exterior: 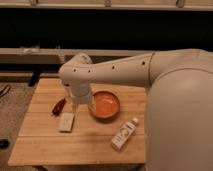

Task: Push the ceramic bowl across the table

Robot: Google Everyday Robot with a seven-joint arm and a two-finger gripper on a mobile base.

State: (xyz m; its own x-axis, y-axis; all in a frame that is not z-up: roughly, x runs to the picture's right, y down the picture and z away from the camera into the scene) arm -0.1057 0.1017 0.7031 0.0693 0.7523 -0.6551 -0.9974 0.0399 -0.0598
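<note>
The ceramic bowl (106, 105) is shallow, round and orange-red with a glossy inside. It sits on the light wooden plank table (60, 145), right of the middle. My white arm reaches in from the right and bends down over the table. The gripper (83, 104) hangs just left of the bowl, at or very near its left rim in the picture. I cannot tell whether it touches the rim. The arm's wrist hides part of the table behind the gripper.
A small red object (59, 106) lies left of the gripper. A flat white packet (66, 122) lies in front of it. A white bottle (124, 135) lies on its side near the front right. A pale bench stands behind the table.
</note>
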